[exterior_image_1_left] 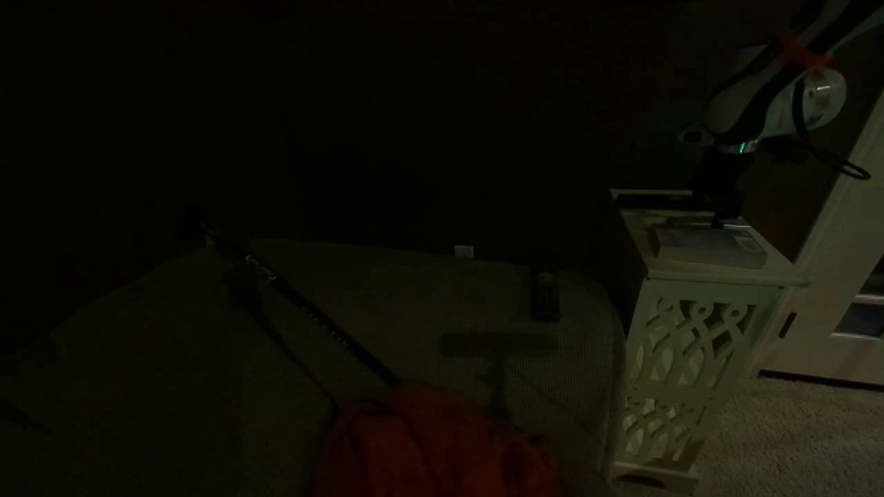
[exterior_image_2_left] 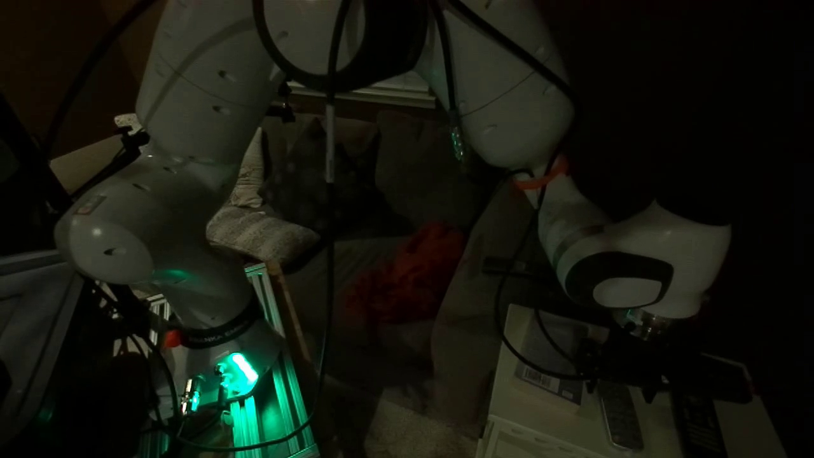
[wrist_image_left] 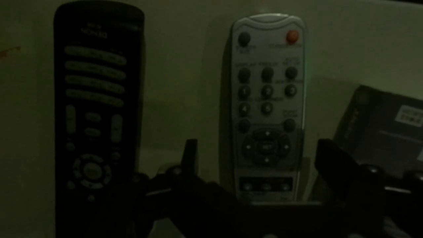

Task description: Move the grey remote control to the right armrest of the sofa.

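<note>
The grey remote control (wrist_image_left: 268, 99) lies on top of the white lattice-sided stand (exterior_image_1_left: 697, 345). It also shows in an exterior view (exterior_image_2_left: 620, 416). My gripper (wrist_image_left: 257, 145) is open, with one finger on each side of the remote's lower half and gaps to both edges. The gripper's body hides the remote's near end. The gripper points down over the stand in both exterior views (exterior_image_1_left: 722, 217) (exterior_image_2_left: 626, 385). The sofa (exterior_image_1_left: 387, 297) is dim. Its armrest (exterior_image_2_left: 467, 312) beside the stand carries a dark remote (exterior_image_1_left: 545, 297).
A black remote (wrist_image_left: 96, 132) lies on the stand, left of the grey one in the wrist view. A flat case (exterior_image_1_left: 711, 245) lies on its other side. Red cloth (exterior_image_1_left: 442, 442) and a long dark rod (exterior_image_1_left: 318, 314) lie on the sofa. A cable (exterior_image_2_left: 502, 318) hangs by the arm.
</note>
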Robot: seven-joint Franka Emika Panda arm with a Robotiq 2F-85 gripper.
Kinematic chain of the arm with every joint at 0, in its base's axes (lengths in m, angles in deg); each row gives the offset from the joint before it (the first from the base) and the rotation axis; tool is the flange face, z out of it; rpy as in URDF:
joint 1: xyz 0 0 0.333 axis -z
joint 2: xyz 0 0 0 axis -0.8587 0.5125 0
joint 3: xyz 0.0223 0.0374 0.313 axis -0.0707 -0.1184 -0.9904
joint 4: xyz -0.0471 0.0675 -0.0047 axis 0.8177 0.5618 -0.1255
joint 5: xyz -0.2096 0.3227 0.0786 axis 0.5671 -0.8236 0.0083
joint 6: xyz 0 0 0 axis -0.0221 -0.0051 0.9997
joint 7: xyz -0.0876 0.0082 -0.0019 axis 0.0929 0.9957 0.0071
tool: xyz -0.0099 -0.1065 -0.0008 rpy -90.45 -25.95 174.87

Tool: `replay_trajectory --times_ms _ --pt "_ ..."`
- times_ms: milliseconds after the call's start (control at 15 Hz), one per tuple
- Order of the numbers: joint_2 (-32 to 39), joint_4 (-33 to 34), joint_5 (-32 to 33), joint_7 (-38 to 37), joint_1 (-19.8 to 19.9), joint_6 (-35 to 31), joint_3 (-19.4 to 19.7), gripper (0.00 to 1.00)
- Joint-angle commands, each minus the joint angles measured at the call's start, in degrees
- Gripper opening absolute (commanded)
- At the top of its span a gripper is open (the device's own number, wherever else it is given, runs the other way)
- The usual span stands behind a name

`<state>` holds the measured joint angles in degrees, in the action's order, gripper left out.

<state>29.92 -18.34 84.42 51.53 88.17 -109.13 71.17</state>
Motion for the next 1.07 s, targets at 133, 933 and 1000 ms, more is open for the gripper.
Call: replay_trajectory --times_ms 133,933,1000 --pt "0.5 0.4 0.3 -0.5 -0.3 1.7 0.7 0.46" --pt "-12.1 -7.7 3.0 3.7 -7.4 3.6 -3.4 0.28" --pt "-12.6 -7.8 2.7 4.6 -8.6 6.0 -4.4 0.28"
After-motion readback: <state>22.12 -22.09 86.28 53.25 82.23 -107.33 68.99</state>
